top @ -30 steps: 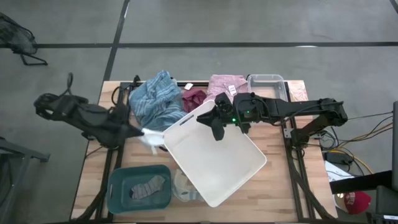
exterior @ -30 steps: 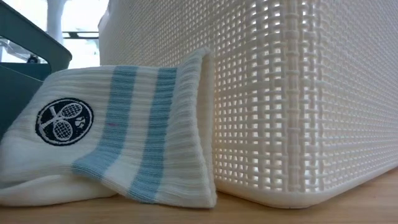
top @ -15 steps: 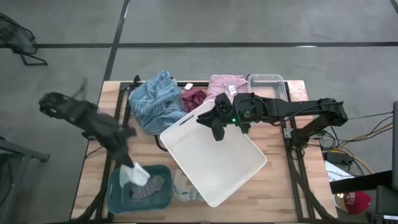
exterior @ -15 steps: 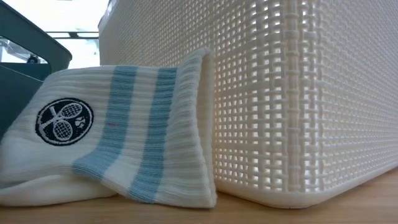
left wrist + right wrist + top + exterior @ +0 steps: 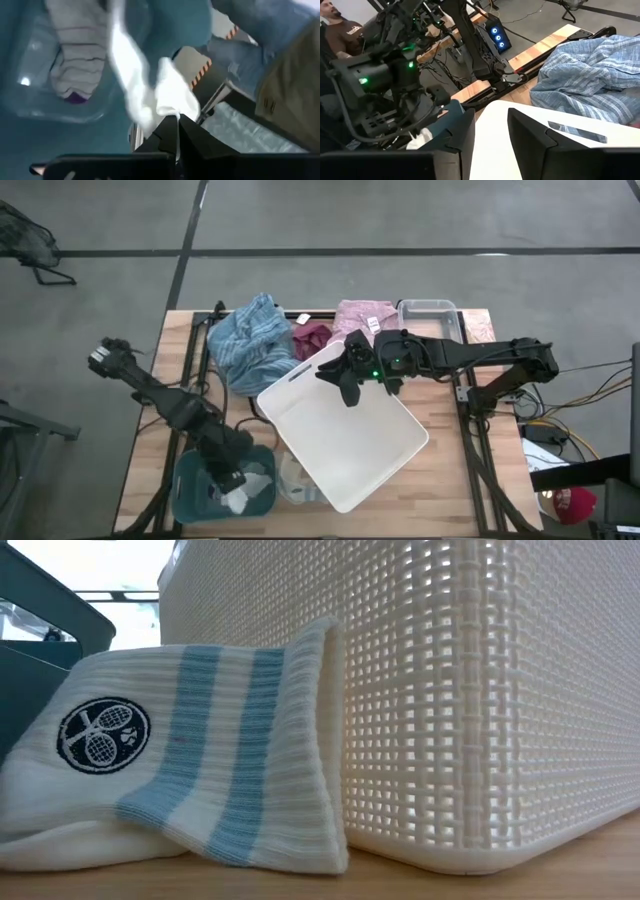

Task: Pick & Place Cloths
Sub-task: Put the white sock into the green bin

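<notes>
My left gripper [image 5: 232, 483] is over the teal bin [image 5: 188, 470] at the table's near left, shut on a cream-white cloth [image 5: 241, 502]. That cloth also shows in the left wrist view [image 5: 165, 97]. A grey striped cloth [image 5: 75, 65] lies in the bin. My right gripper [image 5: 346, 377] is open and empty above the far corner of the white basket [image 5: 350, 445]. The blue striped garment [image 5: 250, 340], the maroon cloth [image 5: 312, 335] and the pink one [image 5: 362, 315] lie along the table's far side. My left gripper pinches a bunched end of the cream-white cloth [image 5: 170, 111] between its two fingertips. The fingers come from above, slanting down into the bin. The rest of the cloth hangs slack beyond the fingertips inside the bin; whether it touches the bin's floor, I cannot tell.
A white sock with light-blue stripes [image 5: 295, 480] lies against the basket's near wall, between the basket and the teal bin, and also shows in the low view [image 5: 180, 790]. A clear plastic tub [image 5: 430, 310] stands at the far right. A person [image 5: 342, 30] sits off the table's near side.
My left gripper has carried the cream-white cloth from beside the basket's left corner toward the table's near edge. It has gone down over the teal bin, where the cloth now hangs.
</notes>
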{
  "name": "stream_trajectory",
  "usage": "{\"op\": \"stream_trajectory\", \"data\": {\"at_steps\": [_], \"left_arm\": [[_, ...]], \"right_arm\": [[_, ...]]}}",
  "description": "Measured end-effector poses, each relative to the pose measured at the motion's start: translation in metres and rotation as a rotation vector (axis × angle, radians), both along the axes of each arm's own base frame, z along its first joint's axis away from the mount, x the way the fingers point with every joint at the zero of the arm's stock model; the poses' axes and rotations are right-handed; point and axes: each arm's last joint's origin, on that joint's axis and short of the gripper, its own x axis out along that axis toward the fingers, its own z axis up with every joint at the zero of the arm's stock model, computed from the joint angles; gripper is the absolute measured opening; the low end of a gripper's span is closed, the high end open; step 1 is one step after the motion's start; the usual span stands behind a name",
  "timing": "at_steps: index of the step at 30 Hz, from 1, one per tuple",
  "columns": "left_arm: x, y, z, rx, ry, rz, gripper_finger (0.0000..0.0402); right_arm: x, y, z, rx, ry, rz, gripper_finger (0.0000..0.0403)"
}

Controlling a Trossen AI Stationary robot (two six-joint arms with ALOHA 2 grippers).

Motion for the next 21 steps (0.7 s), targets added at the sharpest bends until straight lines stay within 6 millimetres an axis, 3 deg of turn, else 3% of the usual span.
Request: {"op": "stream_trajectory", "data": {"at_steps": [6, 13, 17, 21], "left_arm": [[0.006, -0.014, -0.026, 0.070, 0.057, -0.083, 0.0013], [-0.004, -0.013, -0.065, 0.173, 0.151, -0.107, 0.0021], [-0.011, -0.007, -0.076, 0.203, 0.196, -0.055, 0.0047], [-0.016, -0.002, -0.072, 0.220, 0.168, -0.023, 0.0096]], "right_arm": [[0.000, 0.000, 0.000, 0.001, 0.000, 0.001, 0.0088], [0.000, 0.000, 0.000, 0.003, 0.000, 0.001, 0.0064], [0.000, 0.000, 0.000, 0.004, 0.000, 0.003, 0.0057], [0.000, 0.001, 0.000, 0.014, 0.000, 0.004, 0.0059]]}}
